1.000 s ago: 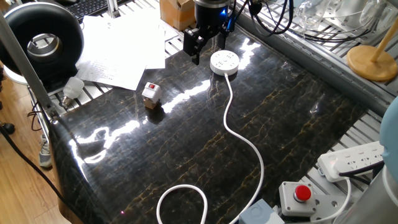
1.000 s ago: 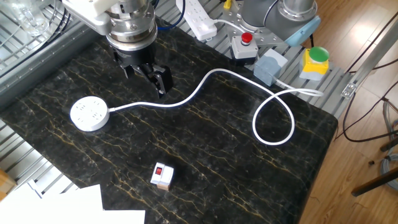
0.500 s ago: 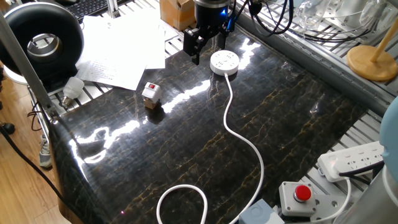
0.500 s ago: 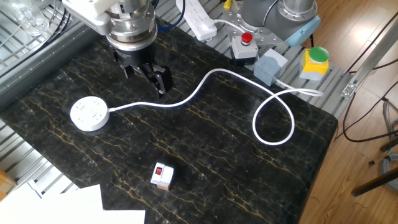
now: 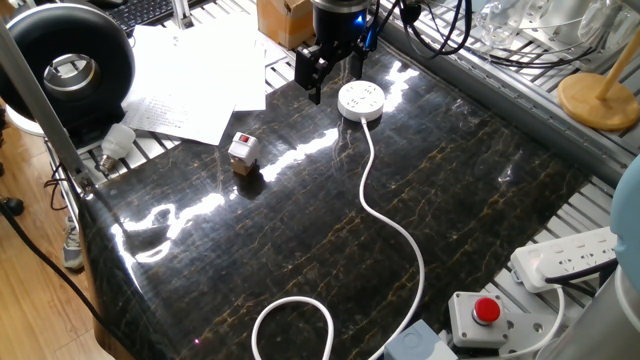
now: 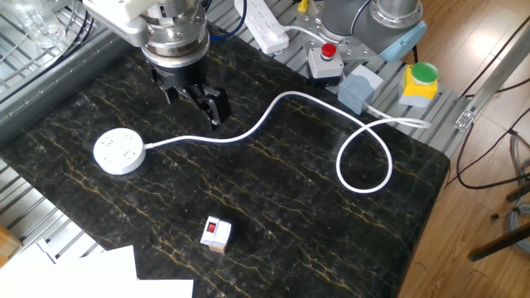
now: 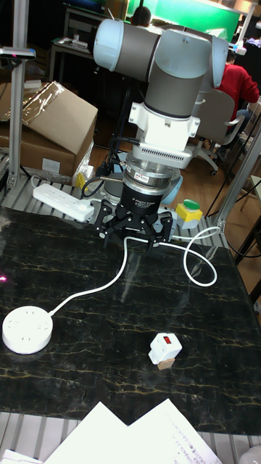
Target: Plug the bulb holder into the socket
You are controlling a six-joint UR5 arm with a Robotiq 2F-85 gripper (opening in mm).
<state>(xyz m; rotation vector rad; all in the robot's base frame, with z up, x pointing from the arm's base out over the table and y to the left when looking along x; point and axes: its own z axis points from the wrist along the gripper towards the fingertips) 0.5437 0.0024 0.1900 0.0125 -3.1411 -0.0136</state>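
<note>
The socket point(image 5: 361, 102) lies near one corner of the worktop point(image 5: 470, 180); the claw point(image 5: 318, 82) hangs high above the worktop; the bulb holder point(image 5: 242, 152) stands well apart, near an adjoining edge.

A dark marble-patterned tabletop with gold veins point(image 5: 480, 190) is reflecting the room lights. Loose white sheets of paper point(image 5: 190, 80) are overlapping one another at one edge of it. A white light bulb point(image 5: 118, 140) is lying on its side just beside them on the metal frame. A small white block with a red switch point(image 5: 243, 168) is sitting on the tabletop near the papers. A black ring-shaped round object point(image 5: 105, 50) is sitting beyond the papers.

Off the slab, a rectangular white power strip point(image 5: 565, 255) is lying near a grey box with a red push-button point(image 5: 482, 315). A yellow box with a green button point(image 6: 421, 81) is standing beside a blue-grey box point(image 6: 360, 87). A round-based wooden stand point(image 5: 598, 100) is standing on the frame, and a brown cardboard box point(image 7: 58, 123) is sitting behind the table.
</note>
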